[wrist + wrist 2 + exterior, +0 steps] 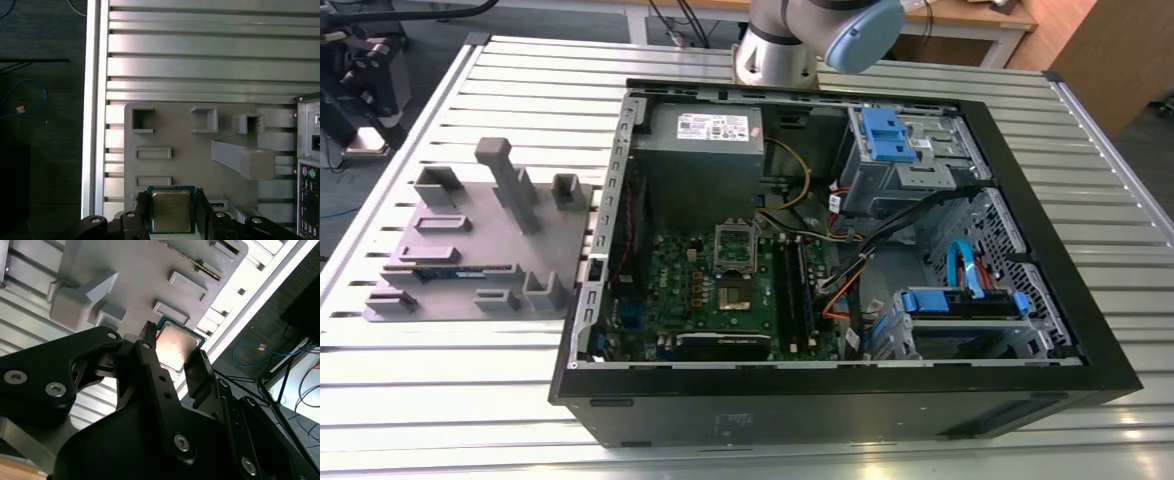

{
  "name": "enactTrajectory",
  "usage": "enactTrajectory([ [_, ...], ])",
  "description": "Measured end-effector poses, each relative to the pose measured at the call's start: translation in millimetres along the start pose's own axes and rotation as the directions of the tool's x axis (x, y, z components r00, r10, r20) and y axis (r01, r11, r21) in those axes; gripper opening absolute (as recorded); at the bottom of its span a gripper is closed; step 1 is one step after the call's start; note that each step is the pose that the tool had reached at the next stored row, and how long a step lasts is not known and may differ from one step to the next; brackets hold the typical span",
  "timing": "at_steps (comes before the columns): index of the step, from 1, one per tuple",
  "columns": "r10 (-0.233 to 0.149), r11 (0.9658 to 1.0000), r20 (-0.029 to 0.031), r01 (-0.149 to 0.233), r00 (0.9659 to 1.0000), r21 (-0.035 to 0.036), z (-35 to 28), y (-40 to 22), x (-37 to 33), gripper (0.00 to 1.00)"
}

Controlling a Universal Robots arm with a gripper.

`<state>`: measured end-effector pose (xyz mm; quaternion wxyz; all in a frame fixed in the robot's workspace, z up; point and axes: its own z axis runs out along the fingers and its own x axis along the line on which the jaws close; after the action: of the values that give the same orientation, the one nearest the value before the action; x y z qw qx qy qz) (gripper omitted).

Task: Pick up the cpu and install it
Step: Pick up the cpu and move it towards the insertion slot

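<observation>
the pincer [171, 199] was closed narrow on the cpu [171, 214], one finger [141, 211] against each of two opposite edges. the chip's shiny top faced the camera, flat and level between them. in the second wrist view the cpu [176, 346] sat in the same grip, over one edge of the grey fixture tray [140, 275]. it hung clear of the tray.

the chip is square, so it has no long axis to line up; what matters is how its corners are turned, and the frames did not show enough to judge that.

in the exterior view the tray [480, 255] lay on the slatted table [454, 400], just beside the open computer case [854, 405], on the exterior view's left of it. the motherboard [700, 300] lay flat on the case floor, with the socket [735, 296] near its middle and the metal frame [735, 240] swung up. the socket looked bare. the case wall stood between the tray and the board. cables and drive cages crowded the far half of the case, but the room straight above the socket looked open.
</observation>
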<state>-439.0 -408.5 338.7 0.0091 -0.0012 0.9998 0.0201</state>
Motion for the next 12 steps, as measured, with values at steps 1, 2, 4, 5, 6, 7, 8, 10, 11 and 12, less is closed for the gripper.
enactTrajectory([
  [1, 0.0, 1.0, 0.0, 0.0, 1.0, -0.0001, 0.1, 0.0, -1.3, 0.47],
  [2, 0.0, 1.0, -0.0003, 0.0, 1.0, 0.0, 0.1, 0.0, -2.5, 0.47],
  [4, 0.0, 1.0, -0.0004, 0.0, 1.0, -0.0001, 0.2, 0.0, -5.5, 0.47],
  [5, 0.0, 1.0, -0.0006, 0.0, 1.0, -0.0001, 0.2, 0.0, -6.7, 0.47],
  [6, 0.0, 1.0, -0.0006, 0.0, 1.0, -0.0001, 0.2, 0.0, -8.0, 0.47],
  [7, 0.0, 1.0, -0.0007, 0.0, 1.0, -0.0001, 0.2, 0.0, -9.1, 0.47],
  [8, 0.0, 1.0, -0.0007, 0.0, 1.0, -0.0001, 0.3, 0.0, -9.9, 0.47],
  [10, 0.0, 1.0, -0.0007, 0.0, 1.0, -0.0001, 0.3, 0.0, -10.0, 0.47],
  [11, 0.0, 1.0, -0.0007, 0.0, 1.0, -0.0001, 0.3, 0.0, -10.0, 0.47],
  [12, 0.0, 1.0, -0.0007, 0.0, 1.0, -0.0001, 0.3, 0.0, -10.0, 0.47],
])
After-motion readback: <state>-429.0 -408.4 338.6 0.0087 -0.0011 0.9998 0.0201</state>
